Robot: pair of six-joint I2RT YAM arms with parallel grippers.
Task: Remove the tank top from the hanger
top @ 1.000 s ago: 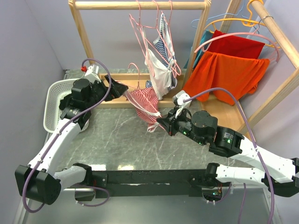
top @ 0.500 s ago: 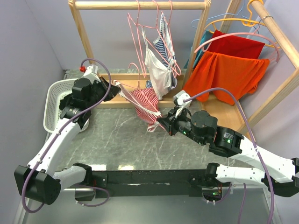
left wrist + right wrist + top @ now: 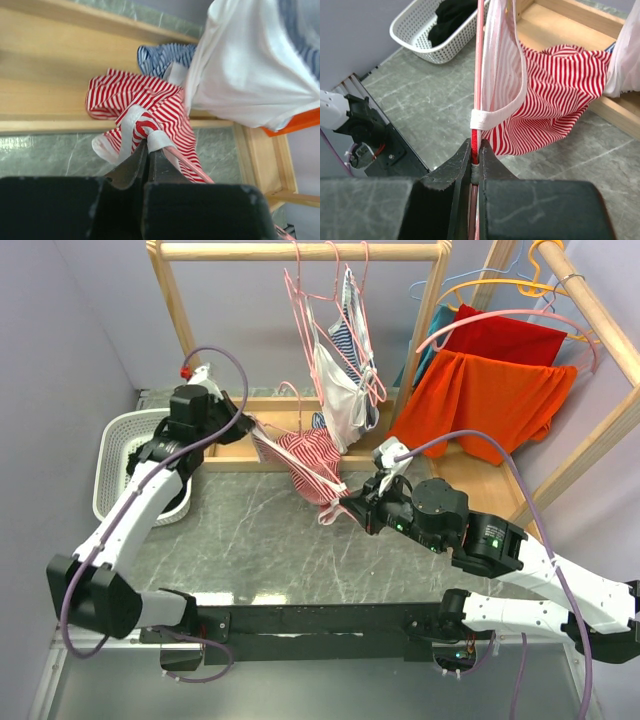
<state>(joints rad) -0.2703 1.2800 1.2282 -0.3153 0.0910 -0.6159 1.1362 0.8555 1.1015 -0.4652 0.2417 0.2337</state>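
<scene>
Tank top (image 3: 308,455) not yet off hanger (image 3: 480,75). Your left gripper (image 3: 148,146) pinches strap (image 3: 126,131); right gripper (image 3: 476,159) clamps hanger wire. You must pull straps clear.

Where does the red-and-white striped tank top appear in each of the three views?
Top external: tank top at centre, before the rack.
Left wrist: tank top at centre, its white strap pinched by the left gripper.
Right wrist: tank top right of centre, on the pink hanger.
Shared landmark: the rack's wooden base, behind it in all views.
</scene>
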